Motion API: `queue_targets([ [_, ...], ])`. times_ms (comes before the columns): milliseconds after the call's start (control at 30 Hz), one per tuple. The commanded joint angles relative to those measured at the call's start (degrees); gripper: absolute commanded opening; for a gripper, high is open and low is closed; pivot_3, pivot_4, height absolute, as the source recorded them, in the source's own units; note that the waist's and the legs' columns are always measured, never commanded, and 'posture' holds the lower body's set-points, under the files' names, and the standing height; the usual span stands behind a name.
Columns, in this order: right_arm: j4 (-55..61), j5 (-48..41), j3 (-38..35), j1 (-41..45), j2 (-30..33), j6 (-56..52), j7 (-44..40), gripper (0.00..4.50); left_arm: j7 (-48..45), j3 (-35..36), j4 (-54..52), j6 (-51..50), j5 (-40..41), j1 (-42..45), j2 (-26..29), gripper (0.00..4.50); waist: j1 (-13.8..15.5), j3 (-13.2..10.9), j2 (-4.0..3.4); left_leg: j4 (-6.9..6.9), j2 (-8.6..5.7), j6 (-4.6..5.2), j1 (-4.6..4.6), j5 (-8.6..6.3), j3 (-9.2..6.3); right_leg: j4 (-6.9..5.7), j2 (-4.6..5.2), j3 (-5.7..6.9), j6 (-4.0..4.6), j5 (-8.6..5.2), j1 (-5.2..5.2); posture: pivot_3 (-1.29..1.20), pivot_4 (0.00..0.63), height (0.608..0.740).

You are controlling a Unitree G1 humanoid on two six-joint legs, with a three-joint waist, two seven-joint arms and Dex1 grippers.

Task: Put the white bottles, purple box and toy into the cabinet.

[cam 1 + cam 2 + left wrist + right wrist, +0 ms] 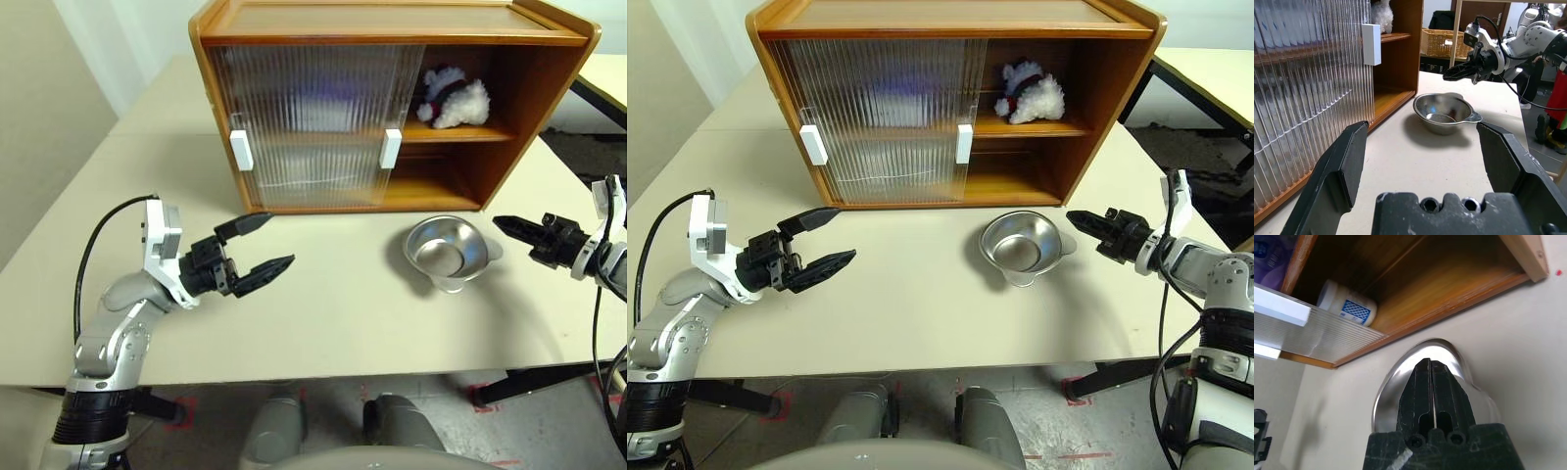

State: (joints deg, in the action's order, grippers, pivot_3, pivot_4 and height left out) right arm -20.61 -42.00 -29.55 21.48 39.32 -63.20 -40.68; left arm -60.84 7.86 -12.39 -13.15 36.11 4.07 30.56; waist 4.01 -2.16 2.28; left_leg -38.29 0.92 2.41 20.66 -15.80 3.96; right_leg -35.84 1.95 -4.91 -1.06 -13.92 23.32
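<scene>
The right gripper (511, 227), its two black fingers pressed together on nothing, hangs just beside the shiny metal bowl (448, 252) on the pale table (343, 313). Past the bowl stands the light-brown wooden cabinet (392, 24): a squat white plastic jar (1347, 303) lies on its lower shelf, the fluffy white plush bear (454, 98) above. The left gripper (257, 248) gapes wide before the ribbed translucent sliding doors (313, 122), the lilac pack (1268, 259) behind them.

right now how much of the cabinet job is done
The toy sits on the cabinet's upper shelf, and a white bottle lies on the lower shelf behind the sliding door, with purple wrapping above it. Nothing is in hand: the left gripper is open, the right gripper shut on nothing beside the bowl. The second bottle can't be confirmed.
</scene>
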Motion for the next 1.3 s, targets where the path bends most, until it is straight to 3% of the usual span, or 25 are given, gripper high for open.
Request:
queue_targets([
  [33,-0.97,-0.4,-2.35,-1.82,1.89,0.16,-0.09,0.75,-0.34,-0.31,0.88,0.53,-0.54,0.02,0.29,4.5,0.0,0.0,0.0,0.0,0.0,0.0,0.0,0.0,0.0,0.0,0.0,0.0,0.0,0.0,0.0,0.17,0.0,0.74],
  [367,1.66,-2.47,-3.85,-8.36,0.32,-2.95,0.78,4.38,-0.6,-0.52,1.14,0.55,-0.49,0.11,0.35,4.5,-0.37,0.05,0.04,0.01,0.0,0.0,0.05,0.0,0.07,-0.01,-0.01,-0.08,-0.04,-0.02,-0.03,0.16,0.002,0.74],
  [767,-0.09,-1.45,-0.64,-3.95,-4.22,-0.8,2.06,4.48,-1.21,-0.47,1.2,0.39,-0.66,0.33,0.79,4.5,-1.38,0.07,0.03,0.01,0.02,0.0,-0.05,0.0,0.05,-0.01,-0.04,-0.05,-0.05,-0.02,-0.04,0.16,0.0,0.74],
  [900,-1.8,-1.51,-0.25,-2.07,-4.32,0.2,1.17,3.55,-1.2,-0.32,0.99,0.47,-0.71,0.03,0.91,4.5,-1.4,0.07,0.03,0.01,0.02,0.0,-0.05,0.0,0.04,0.0,-0.04,-0.05,-0.05,-0.02,-0.02,0.17,0.0,0.74],
  [1200,-3.57,-2.07,-0.28,-2.27,-0.5,-0.29,-3.42,0.14,-1.18,0.32,1.38,1.17,-0.77,-0.17,1.02,4.5,-1.35,0.07,0.04,0.02,0.0,0.0,-0.03,0.0,0.03,0.01,-0.01,-0.04,-0.05,-0.02,-0.03,0.17,0.0,0.74],
  [1300,-3.08,-2.62,-0.34,-3.07,0.08,-0.86,-4.14,0.01,-1.19,0.25,1.93,1.48,-0.84,0.34,1.04,4.5,-1.29,0.08,0.06,0.01,0.01,0.0,-0.06,0.0,0.03,0.0,-0.02,-0.04,-0.06,-0.02,-0.07,0.17,0.0,0.74],
])
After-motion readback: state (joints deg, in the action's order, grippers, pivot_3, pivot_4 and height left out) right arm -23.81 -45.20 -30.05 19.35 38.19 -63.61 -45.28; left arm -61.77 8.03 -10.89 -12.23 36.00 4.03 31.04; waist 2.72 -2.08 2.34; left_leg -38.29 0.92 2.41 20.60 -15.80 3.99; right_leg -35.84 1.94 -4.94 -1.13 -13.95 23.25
